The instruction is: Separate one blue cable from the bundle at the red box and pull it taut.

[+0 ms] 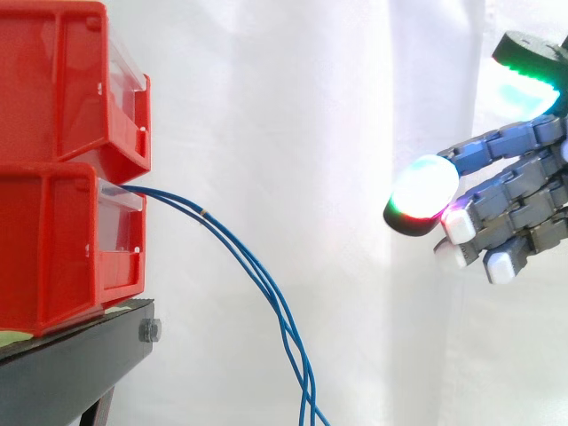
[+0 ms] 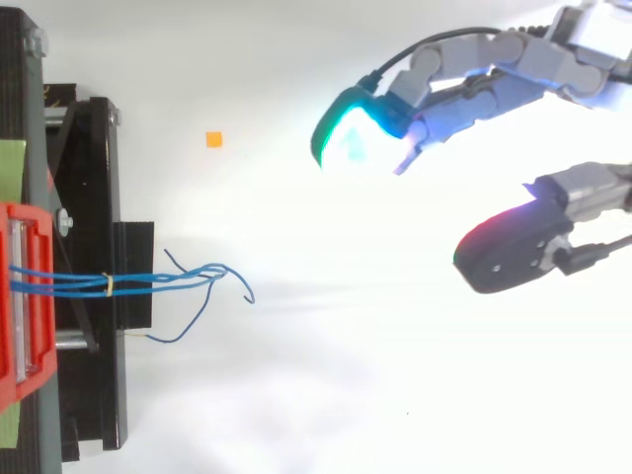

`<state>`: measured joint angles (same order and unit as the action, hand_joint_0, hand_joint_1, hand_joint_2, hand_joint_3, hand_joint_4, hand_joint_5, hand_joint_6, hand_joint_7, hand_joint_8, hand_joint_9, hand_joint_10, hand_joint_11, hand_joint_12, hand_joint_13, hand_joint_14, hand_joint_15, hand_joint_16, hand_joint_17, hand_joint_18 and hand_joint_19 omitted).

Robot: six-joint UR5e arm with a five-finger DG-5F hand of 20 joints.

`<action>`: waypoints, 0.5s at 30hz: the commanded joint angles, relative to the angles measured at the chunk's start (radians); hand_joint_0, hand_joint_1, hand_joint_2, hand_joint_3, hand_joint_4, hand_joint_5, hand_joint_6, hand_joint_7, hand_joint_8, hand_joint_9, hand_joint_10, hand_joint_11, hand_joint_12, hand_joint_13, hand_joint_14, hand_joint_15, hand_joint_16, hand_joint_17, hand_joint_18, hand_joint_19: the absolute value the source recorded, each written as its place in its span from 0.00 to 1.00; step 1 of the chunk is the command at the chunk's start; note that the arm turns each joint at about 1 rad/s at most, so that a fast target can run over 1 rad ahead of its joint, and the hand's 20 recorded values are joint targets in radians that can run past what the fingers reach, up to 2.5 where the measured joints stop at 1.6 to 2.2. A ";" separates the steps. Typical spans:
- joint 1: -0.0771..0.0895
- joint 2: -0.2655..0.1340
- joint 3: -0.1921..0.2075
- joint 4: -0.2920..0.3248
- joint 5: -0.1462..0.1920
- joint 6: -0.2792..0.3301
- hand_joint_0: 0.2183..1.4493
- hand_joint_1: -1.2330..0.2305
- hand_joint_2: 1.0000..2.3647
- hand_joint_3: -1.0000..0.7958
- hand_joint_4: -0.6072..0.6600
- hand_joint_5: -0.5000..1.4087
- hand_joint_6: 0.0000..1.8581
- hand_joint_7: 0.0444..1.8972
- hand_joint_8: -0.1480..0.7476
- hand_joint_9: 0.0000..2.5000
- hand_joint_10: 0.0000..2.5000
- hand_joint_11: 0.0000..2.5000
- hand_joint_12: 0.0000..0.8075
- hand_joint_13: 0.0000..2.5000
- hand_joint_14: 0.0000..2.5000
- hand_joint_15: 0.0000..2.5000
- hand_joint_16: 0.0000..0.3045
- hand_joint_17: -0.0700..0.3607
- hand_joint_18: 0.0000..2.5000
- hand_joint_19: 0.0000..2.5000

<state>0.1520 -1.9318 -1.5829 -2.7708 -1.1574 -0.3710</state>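
hand (image 1: pixel 515 191) was open, held nothing | blue cables (image 1: pixel 206 214) hung from red box (image 1: pixel 53 240) | hand was far from box

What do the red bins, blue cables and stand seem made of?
Red bins: glossy moulded plastic, by their sheen and rounded rims. Blue cables: thin wire in smooth sheathing, probably plastic; they sag in soft curves. Stand: black, matt, likely painted metal, with a bolt at its edge.
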 commanded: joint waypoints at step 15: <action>0.000 -0.055 0.011 0.063 0.027 -0.023 0.28 0.45 0.00 0.31 0.66 0.17 0.27 0.44 0.51 0.31 0.01 0.24 0.44 0.26 0.00 0.14 0.17 0.43 0.24 0.26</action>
<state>0.1519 -1.9735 -1.5721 -2.7308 -1.1341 -0.3874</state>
